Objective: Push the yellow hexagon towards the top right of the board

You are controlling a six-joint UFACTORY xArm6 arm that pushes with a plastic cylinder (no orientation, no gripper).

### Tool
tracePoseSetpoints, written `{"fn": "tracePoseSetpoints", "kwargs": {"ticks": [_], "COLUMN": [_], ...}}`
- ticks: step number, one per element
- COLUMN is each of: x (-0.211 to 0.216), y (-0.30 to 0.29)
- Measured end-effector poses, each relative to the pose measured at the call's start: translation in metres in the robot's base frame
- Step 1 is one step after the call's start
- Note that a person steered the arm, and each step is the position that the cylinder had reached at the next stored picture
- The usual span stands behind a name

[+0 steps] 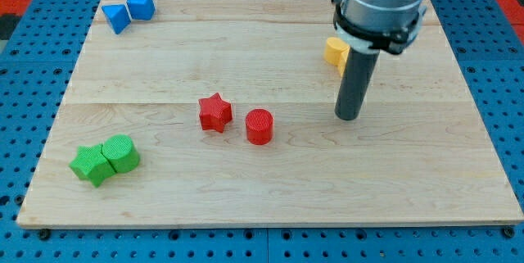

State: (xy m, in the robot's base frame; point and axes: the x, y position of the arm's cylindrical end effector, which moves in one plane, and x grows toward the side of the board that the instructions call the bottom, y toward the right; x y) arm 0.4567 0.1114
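Observation:
Only a piece of yellow block (334,52) shows at the upper right of the wooden board (426,173), just left of my rod. The yellow hexagon that stood against its lower right side is hidden behind the rod. My tip (348,118) rests on the board just below the spot where the yellow blocks stand, to the right of the red cylinder (259,126). I cannot tell whether the rod touches the yellow blocks.
A red star (214,112) sits left of the red cylinder. A green star (90,165) and a rounded green block (121,153) touch at the lower left. A blue triangle (117,18) and a blue cube (141,5) sit at the top left corner.

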Motion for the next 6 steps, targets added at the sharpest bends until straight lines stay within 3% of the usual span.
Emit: {"fn": "tracePoseSetpoints", "kwargs": {"ticks": [5, 6], "x": [-0.157, -0.151], "y": [0.061, 0.096]}}
